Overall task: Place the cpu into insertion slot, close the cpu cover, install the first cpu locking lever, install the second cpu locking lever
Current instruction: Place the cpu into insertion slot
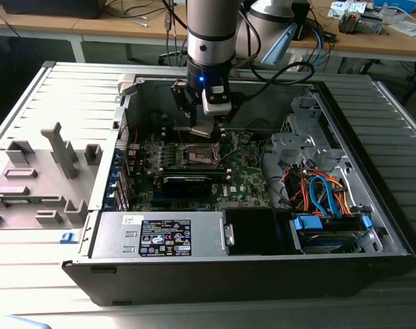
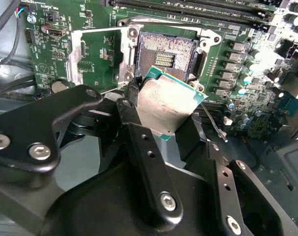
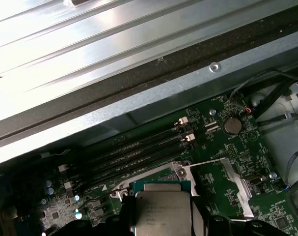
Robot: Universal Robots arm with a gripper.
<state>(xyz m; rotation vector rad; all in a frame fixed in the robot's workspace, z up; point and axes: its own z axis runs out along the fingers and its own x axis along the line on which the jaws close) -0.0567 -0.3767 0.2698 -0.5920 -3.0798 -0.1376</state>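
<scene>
My gripper (image 1: 203, 127) hangs inside the open computer case, just above the motherboard (image 1: 245, 171). It is shut on the cpu (image 2: 164, 104), a flat silver-topped chip with a green edge, held tilted between the two black fingers (image 2: 134, 105). Directly beyond the chip lies the insertion slot (image 2: 166, 51), a dark square socket with nothing in it and its contact field exposed. The cpu cover (image 2: 76, 54), a thin silvery frame, is flipped open beside the socket. In the first wrist view the cpu (image 3: 163, 211) sits over the socket area, with the open cover (image 3: 237, 183) next to it. A thin metal lever rod (image 2: 213, 125) sticks up near the socket's corner.
Black memory slots (image 3: 134, 152) run along one side of the socket. The case wall (image 1: 214, 274), the power supply (image 1: 160, 236) and a drive bay with orange and blue cables (image 1: 324, 195) surround the board. A grey fixture plate (image 1: 36, 178) lies at the exterior view's left.
</scene>
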